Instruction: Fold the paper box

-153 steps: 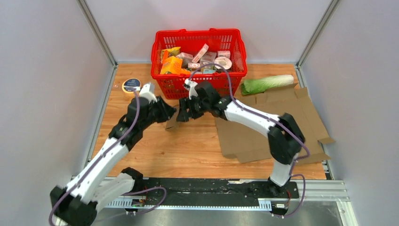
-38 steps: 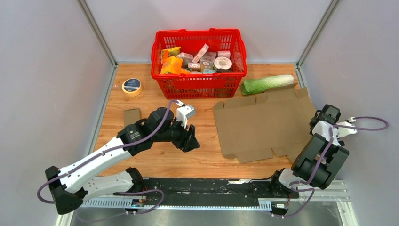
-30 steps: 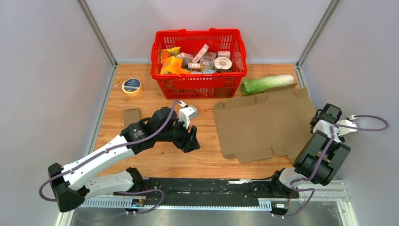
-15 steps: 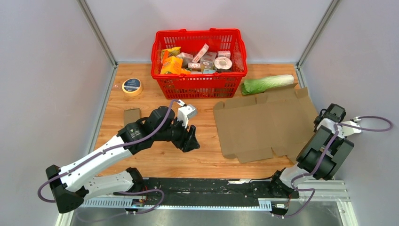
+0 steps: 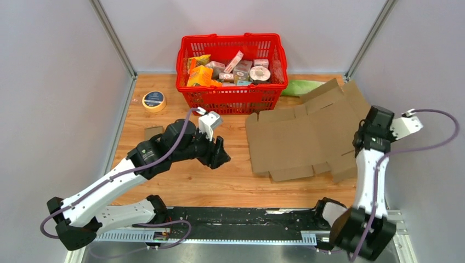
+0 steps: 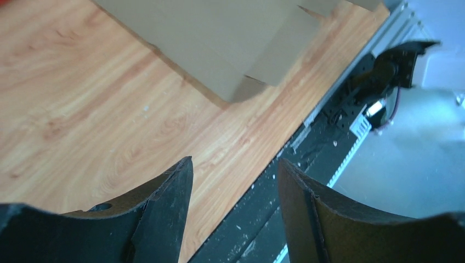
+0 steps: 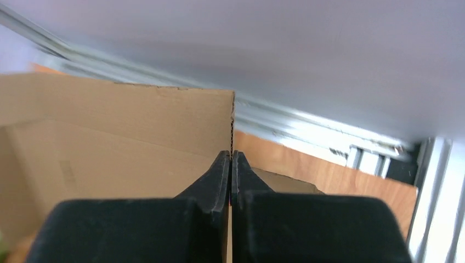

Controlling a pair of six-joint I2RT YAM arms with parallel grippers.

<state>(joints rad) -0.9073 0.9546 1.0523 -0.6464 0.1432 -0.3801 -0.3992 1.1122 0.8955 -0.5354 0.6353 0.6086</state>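
Note:
The paper box (image 5: 296,137) is a flattened brown cardboard sheet on the right half of the wooden table. Its left part lies flat, while its right panels tilt up off the table. My right gripper (image 5: 362,142) is shut on the box's right edge; in the right wrist view the thin cardboard edge (image 7: 232,118) runs up from between the closed fingertips of the right gripper (image 7: 231,153). My left gripper (image 5: 219,156) hovers over bare wood left of the sheet, open and holding nothing. In the left wrist view, the left gripper (image 6: 236,161) points toward the box's near corner (image 6: 230,82).
A red basket (image 5: 230,37) full of groceries stands at the back centre. A tape roll (image 5: 154,99) and a small cardboard scrap (image 5: 153,132) lie at the left. A green vegetable (image 5: 301,86) lies partly hidden behind the raised panels. A black rail (image 5: 241,216) borders the near edge.
My right gripper has shut on the box's right edge and lifted it, tilting the right panels up and pulling the sheet slightly left. The left arm drew back a little, still open.

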